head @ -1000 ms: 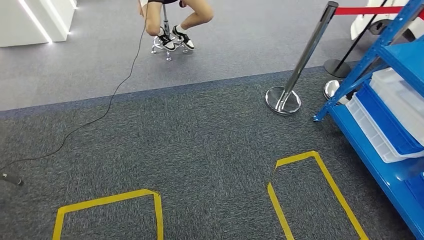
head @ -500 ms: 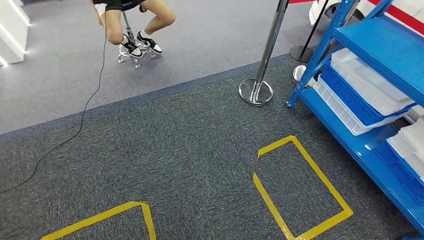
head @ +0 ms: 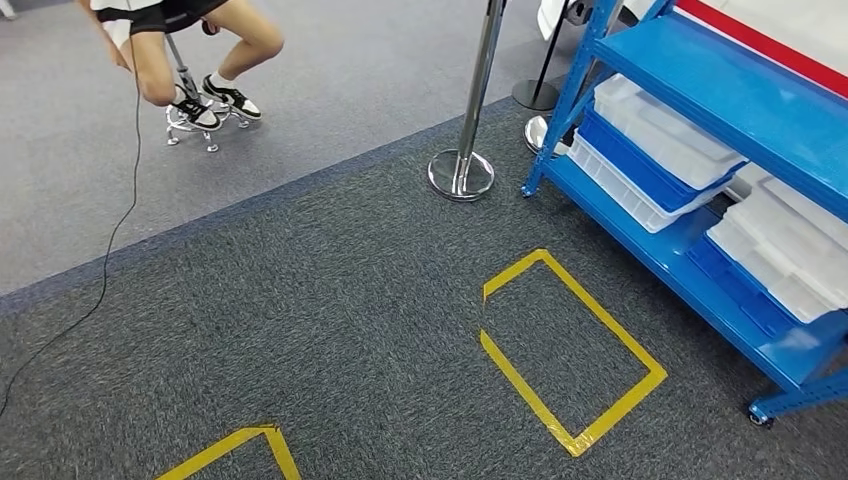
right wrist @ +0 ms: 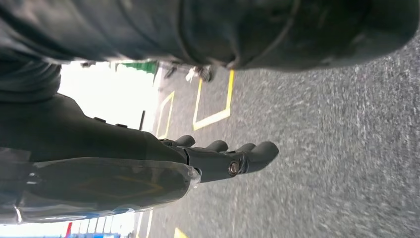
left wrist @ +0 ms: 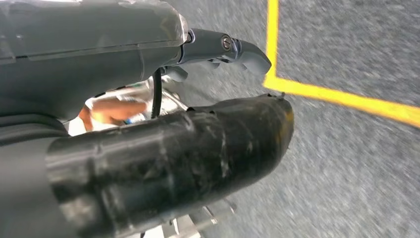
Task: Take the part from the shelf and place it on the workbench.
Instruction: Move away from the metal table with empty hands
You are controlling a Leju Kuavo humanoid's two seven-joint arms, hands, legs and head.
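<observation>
The blue shelf stands at the right of the head view on dark grey carpet, and everything else sits relative to it. On its lower level lie stacked blue and white bins, with a second stack further along toward the near end; which of them holds the part cannot be told from here. Just beside the shelf's far corner post stands a chrome stanchion, with another base behind it. On the carpet in front of the shelf lies a yellow tape rectangle; a second tape corner lies well apart from it. Far from the shelf a person sits on a stool, a black cable trailing away. The left hand hangs over the carpet, fingers extended and holding nothing. The right hand likewise hangs empty, its fingers loosely extended and apart.
</observation>
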